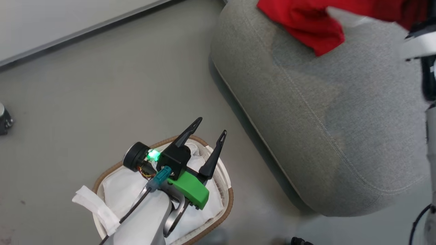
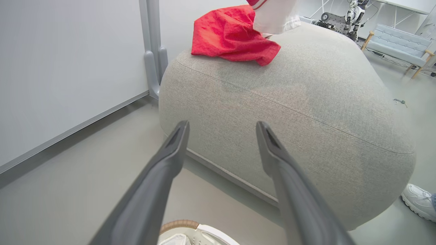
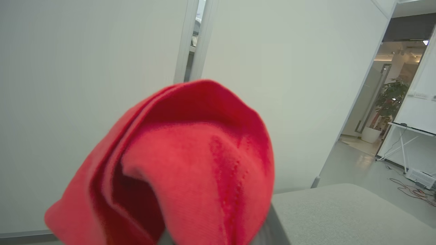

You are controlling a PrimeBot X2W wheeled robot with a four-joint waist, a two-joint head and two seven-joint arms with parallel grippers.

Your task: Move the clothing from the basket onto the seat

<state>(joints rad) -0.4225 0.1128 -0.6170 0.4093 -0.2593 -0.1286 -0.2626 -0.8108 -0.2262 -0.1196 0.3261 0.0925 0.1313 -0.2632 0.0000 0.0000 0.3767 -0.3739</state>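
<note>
Clothing (image 1: 306, 23) on seat (image 1: 323, 119); left gripper (image 1: 212, 125) above basket (image 1: 231, 199), fingers (image 1: 187, 132) spread.

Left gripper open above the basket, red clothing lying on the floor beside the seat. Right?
No: the clothing lies on top of the seat, not on the floor, as the left wrist view shows. The left gripper is open above the basket.

Red clothing (image 1: 306, 23) on grey seat (image 1: 323, 119), white basket (image 1: 231, 201)

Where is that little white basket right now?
In the head view, the basket sits on the floor at lower left, near a corner of the grey seat, beneath the open left gripper.
</note>
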